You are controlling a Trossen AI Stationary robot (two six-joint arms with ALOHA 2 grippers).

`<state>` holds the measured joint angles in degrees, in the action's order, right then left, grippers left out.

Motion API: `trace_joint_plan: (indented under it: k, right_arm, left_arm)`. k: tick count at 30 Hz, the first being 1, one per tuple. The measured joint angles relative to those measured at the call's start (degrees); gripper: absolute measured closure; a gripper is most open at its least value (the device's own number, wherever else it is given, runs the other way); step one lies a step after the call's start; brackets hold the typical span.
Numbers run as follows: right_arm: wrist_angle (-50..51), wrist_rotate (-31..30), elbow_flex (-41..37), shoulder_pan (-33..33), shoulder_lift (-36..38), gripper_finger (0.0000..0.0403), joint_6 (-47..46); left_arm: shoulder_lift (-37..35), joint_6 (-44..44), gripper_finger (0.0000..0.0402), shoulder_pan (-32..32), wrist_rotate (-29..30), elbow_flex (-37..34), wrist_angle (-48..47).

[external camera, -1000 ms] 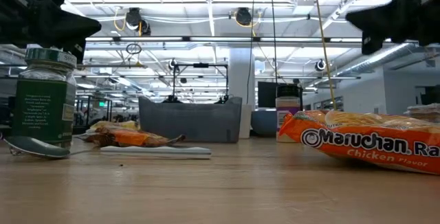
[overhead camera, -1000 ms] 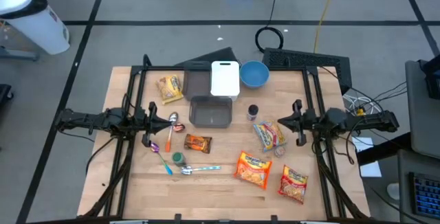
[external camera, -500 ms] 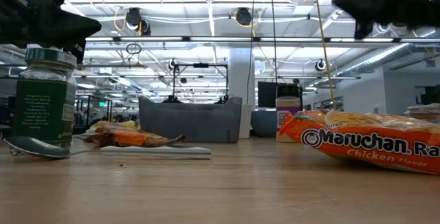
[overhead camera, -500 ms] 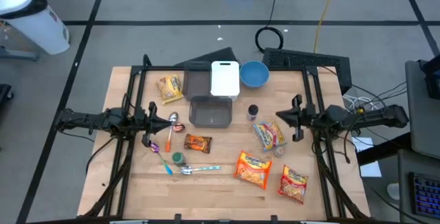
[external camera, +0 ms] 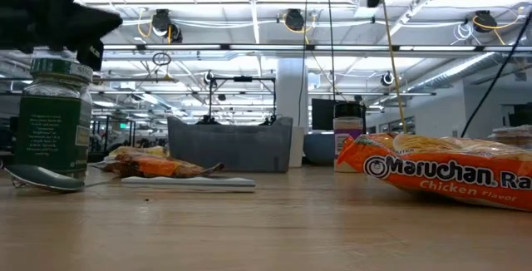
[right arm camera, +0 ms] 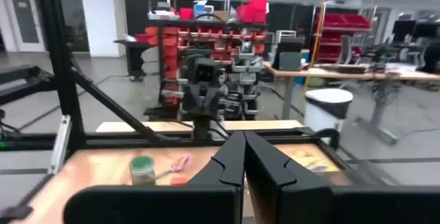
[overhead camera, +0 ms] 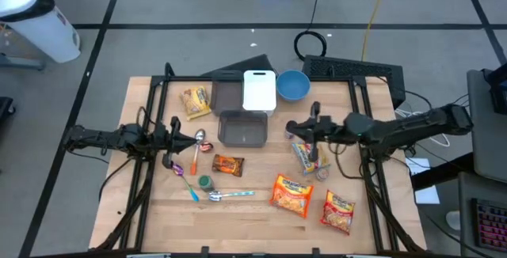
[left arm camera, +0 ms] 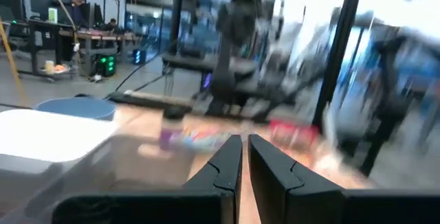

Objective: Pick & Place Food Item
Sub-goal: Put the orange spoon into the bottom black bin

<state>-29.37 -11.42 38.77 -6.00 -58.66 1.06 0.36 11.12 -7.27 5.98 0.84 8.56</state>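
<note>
While the colourful snack packet (overhead camera: 310, 157) lies flat on the wooden surface (overhead camera: 253, 210) right of the grey bin (overhead camera: 242, 128), the right hand (overhead camera: 291, 129) hovers just beside its upper end, fingers pressed together and holding nothing. Two orange ramen packs (overhead camera: 292, 194) lie nearer the front edge. The left hand (overhead camera: 176, 142) waits near the spoons (overhead camera: 198, 141), nearly pressed together, empty.

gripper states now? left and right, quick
Left gripper: jaws shut, holding nothing, waiting at the table's left side.
Right gripper: jaws shut, holding nothing, out over the table's middle.
</note>
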Motion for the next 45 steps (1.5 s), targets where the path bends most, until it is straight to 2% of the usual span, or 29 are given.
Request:
trace_joint_plan:
  k: [4, 7, 13, 21, 27, 30, 33, 38, 42, 45]
  right_arm:
    - [0.0, 1.3, 3.7, 0.0, -4.7, 0.0403, -2.5]
    - [-1.0, 1.2, 5.3, 0.0, -6.4, 0.0403, -3.5]
    - [-7.7, 1.2, 5.7, 0.0, -7.1, 0.0403, -3.1]
    - [-11.6, 1.2, 5.7, -0.1, -7.1, 0.0403, -3.4]
    - [-15.5, 0.6, 5.7, 0.0, -7.1, 0.0403, -4.2]
    - [-15.9, -1.0, 5.7, 0.1, -7.1, 0.0403, -6.1]
    - [-15.6, -2.3, 5.7, 0.9, -7.1, 0.0403, -8.6]
    - [-15.5, -1.8, 5.7, 3.1, -7.2, 0.0403, -15.2]
    - [-13.9, 1.0, 6.9, 3.5, -7.2, 0.0403, -14.0]
    - [-8.8, 1.0, 10.9, 3.7, -7.2, 0.0403, -12.5]
  left_arm:
    - [0.0, 16.1, 0.0366, 0.0, 0.1, 0.0, 8.3]
    - [0.0, 21.5, 0.0366, 0.0, 0.3, 0.0, 14.2]
    - [0.0, 21.5, 0.0366, 0.0, 4.4, 0.0, 22.5]
    - [0.0, 14.0, 0.0366, 0.0, 10.9, 0.1, 33.2]
    - [0.0, 9.8, 0.0366, 0.0, 17.3, 3.9, 32.4]
    - [0.7, 7.0, 0.0366, 0.0, 20.2, 9.3, 22.9]
    - [3.1, 5.9, 0.0366, 0.0, 22.5, 18.2, 6.3]
    - [13.4, 9.2, 0.0366, 0.0, 27.6, 34.7, -22.3]
    - [23.6, 9.2, 0.0366, 0.0, 30.5, 45.4, -34.4]
    - [30.5, 7.3, 0.0366, 0.0, 32.0, 51.7, -40.4]
